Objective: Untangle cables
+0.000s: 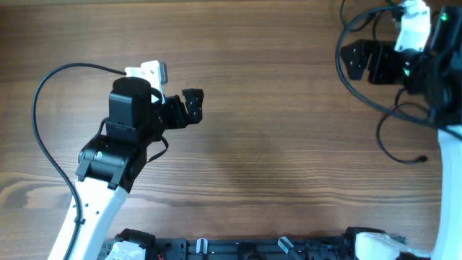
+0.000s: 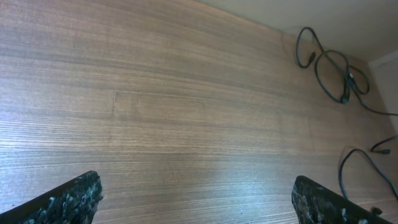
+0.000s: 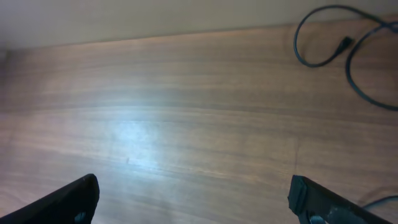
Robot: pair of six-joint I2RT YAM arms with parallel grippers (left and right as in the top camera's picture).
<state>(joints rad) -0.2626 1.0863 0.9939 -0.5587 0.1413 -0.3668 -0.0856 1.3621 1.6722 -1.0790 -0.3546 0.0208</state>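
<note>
The cables are thin black cords lying loose on the wooden table at the far right. In the overhead view one strand curls to a small plug below my right arm. The left wrist view shows a looped bunch far off at the upper right and another strand nearer. The right wrist view shows a loop with a plug at the upper right. My left gripper is open and empty over bare wood, far left of the cables. My right gripper is open and empty, near them.
The thicker black wire of the left arm loops over the table at the left. The robot bases and a black rail line the front edge. The wall shows beyond the table's far edge.
</note>
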